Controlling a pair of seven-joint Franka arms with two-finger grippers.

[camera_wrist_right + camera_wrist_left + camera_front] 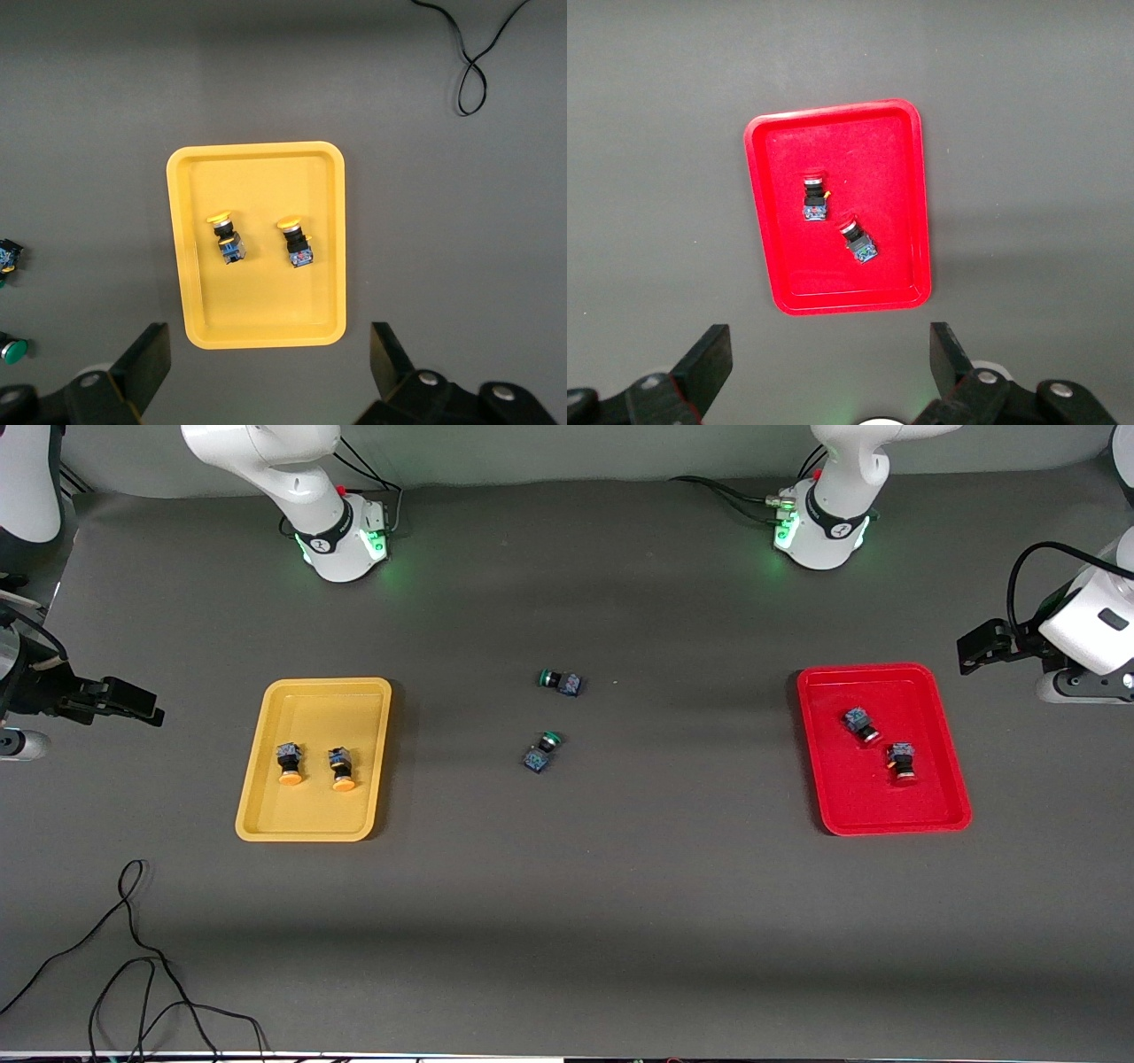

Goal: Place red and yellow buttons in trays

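Both pincers, left [824, 363] and right [270, 363], hang spread above the button-filled red tray [766, 266] and yellow tray [186, 292].

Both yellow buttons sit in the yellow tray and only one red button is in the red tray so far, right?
Not quite: the red tray holds both red buttons, as the left wrist view shows. The yellow buttons are indeed in the yellow tray.

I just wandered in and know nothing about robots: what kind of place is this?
Probably a robotics lab bench set up for sorting practice. Two white arms are bolted at a table covered in dark matting, a yellow tray and a red tray hold small push-button switches, and a loose black cable trails across the mat.
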